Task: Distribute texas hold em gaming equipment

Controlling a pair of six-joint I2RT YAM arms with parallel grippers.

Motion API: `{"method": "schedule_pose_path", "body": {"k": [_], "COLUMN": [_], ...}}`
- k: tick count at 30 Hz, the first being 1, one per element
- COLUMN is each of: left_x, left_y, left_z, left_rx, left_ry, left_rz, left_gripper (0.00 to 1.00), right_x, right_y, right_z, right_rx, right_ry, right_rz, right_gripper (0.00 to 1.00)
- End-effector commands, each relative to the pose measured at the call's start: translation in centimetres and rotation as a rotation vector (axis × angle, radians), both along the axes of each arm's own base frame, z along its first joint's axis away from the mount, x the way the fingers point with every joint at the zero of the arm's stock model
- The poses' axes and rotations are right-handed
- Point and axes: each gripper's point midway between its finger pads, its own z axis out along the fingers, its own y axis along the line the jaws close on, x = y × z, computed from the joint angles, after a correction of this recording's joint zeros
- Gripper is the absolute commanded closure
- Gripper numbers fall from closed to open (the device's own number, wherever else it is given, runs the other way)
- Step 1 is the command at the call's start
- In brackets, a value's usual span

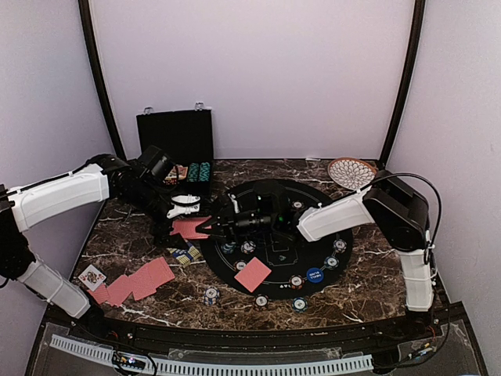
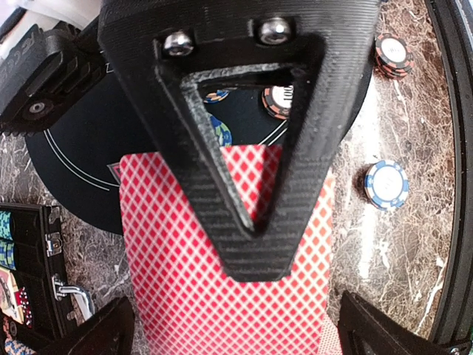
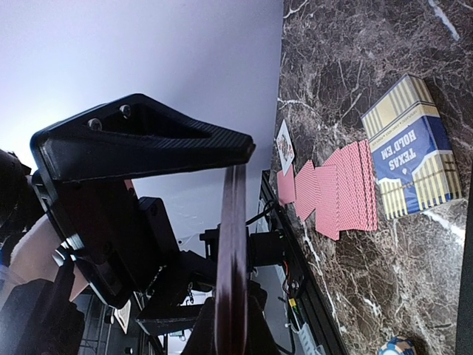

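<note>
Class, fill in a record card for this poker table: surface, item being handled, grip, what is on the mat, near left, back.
Surface: marble table with round black mat
Being handled: red-backed card beside the mat's left edge, between left gripper and right gripper
Grip: right gripper holds it
On mat: single card, poker chips round the rim, blue marker disc
Near left: fanned cards, Texas Hold'em box
Back: open black case, wicker plate

Light: bright, even on my overhead feed.
Blur: edge-on red-backed playing card (image 3: 231,259) nearest my right wrist lens.
</note>
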Motion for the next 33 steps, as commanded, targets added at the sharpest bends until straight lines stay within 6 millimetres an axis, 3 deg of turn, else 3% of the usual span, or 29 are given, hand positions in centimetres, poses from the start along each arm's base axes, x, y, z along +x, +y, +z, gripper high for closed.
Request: {"method": "schedule_pose_path", "body": {"k": [1,6,16,19,28,33], "left_x": [-1.4,-1.6,0.5,0.3,-0.2,-0.4], "left_y": [0.1,-0.6,-0.8,-0.9,-1.0,-0.8], "left_z": [0.9,0.5,0.8,1.0,1.1,0.8], "left_rx": [-0.029,-0.024,-0.002,-0.006,-0.011,0.002], "left_ry": [0.004,0.031,-0.055,-0.049,-0.034,-0.031], "left_rz": [-0.034,-0.051,-0.026,-0.035,-0.046,-0.056], "left_gripper": [0.01,0.04,0.07,0.08,0.31,0.42], "right_x": [-0.6,-1.1,-1.5,-1.6,-1.5,-1.3], "right_y": [-0.2,0.9,1.3,1.4,2.1,2.1], "right_z": [4.2,4.6,4.3,4.2,4.0,3.9], "right_rx": [0.117,0.14,0.143,0.141,0.142,0.139], "right_ry": [-0.062,-0.057,-0.048,-0.044,-0.037,-0.032], "right_rz": [0.024,0.057,0.073,0.076,0.078,0.063], "right_gripper": [1.0,1.0,1.0,1.0,1.0,0.94]}}
